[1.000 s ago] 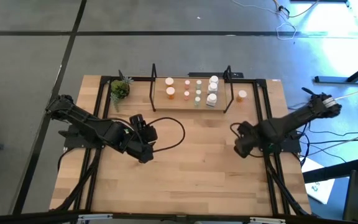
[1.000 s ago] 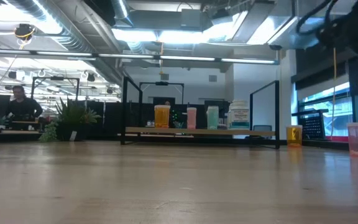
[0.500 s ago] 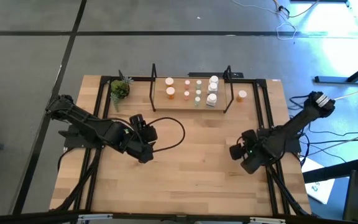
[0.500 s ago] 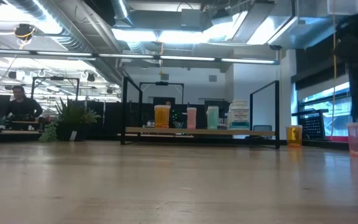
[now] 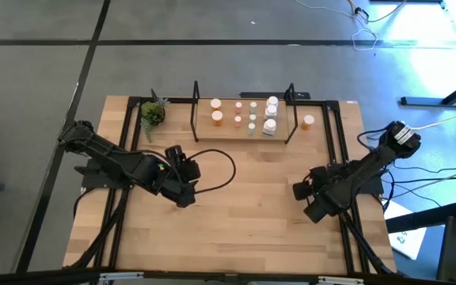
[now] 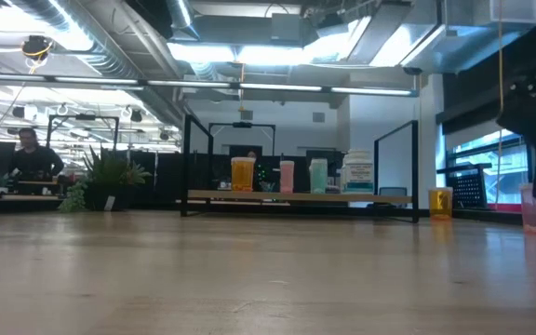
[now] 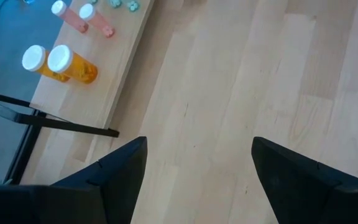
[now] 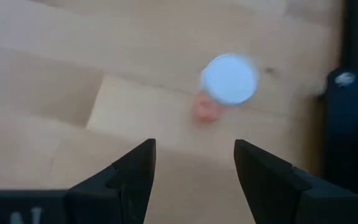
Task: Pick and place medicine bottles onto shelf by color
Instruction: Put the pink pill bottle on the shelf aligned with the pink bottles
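Fluorescent ceiling strips and dark window frames fill the room behind your light-wood table, with a person seated far off at the low view's left edge. Along the far edge stands the shelf, a pale board between thin black uprights, and on it you have two orange bottles, two pink bottles, a run of pale green bottles and white bottles side by side (all upright, white caps up). One more orange bottle stands on the table just outside the shelf's right upright, and a small potted plant sits near the left one.

Your right gripper hangs over the table's right side, near the edge, its fingers spread apart and holding nothing. Its wrist camera looks down on a small pink bottle with a white cap standing on the wood, ahead of the fingers and not between them; the same bottle shows at the low view's right edge, partly behind the dark arm.

Your left gripper waits over the table's left-centre, fingers wide apart and empty.
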{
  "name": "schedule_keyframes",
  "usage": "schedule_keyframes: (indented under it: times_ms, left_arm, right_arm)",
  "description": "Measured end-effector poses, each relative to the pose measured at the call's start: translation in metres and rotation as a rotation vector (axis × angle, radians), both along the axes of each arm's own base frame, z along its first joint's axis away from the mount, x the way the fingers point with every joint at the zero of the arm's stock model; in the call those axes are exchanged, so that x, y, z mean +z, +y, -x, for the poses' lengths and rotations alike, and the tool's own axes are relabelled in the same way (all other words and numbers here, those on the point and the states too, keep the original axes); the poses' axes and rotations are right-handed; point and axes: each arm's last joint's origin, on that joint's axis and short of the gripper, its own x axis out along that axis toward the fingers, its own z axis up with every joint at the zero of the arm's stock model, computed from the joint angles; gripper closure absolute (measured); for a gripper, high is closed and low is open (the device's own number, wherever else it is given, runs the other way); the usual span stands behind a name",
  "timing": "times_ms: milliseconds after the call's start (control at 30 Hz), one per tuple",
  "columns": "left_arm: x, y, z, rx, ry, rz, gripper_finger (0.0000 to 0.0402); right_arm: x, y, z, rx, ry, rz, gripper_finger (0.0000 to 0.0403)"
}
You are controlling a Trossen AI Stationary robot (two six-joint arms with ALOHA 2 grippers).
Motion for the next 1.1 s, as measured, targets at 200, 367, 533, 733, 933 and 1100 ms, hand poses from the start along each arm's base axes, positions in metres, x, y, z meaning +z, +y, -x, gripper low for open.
schedule_keyframes:
  times_ms: [200,367,533,733,933,1100]
  left_arm:
    - [0.000,0.000,0.000,0.000,0.000,0.000,0.0117]
    - [0.000,0.000,0.000,0.000,0.000,0.000,0.0117]
    - [0.000,0.000,0.000,0.000,0.000,0.000,0.0117]
    - [0.000,0.000,0.000,0.000,0.000,0.000,0.0117]
    - [0.000,0.000,0.000,0.000,0.000,0.000,0.0117]
    - [0.000,0.000,0.000,0.000,0.001,0.000,0.0117]
  right_arm:
    - [-0.008,-0.003,-0.004,-0.038,0.039,0.059,0.0184]
    - [-0.015,-0.006,-0.008,-0.053,0.059,0.106,0.0184]
    - [-0.022,-0.009,-0.012,-0.082,0.096,0.133,0.0184]
    - [-0.029,-0.014,-0.016,-0.107,0.133,0.160,0.0184]
    - [-0.033,-0.016,-0.019,-0.105,0.157,0.174,0.0197]
    - [-0.033,-0.016,-0.021,-0.085,0.123,0.201,0.0235]
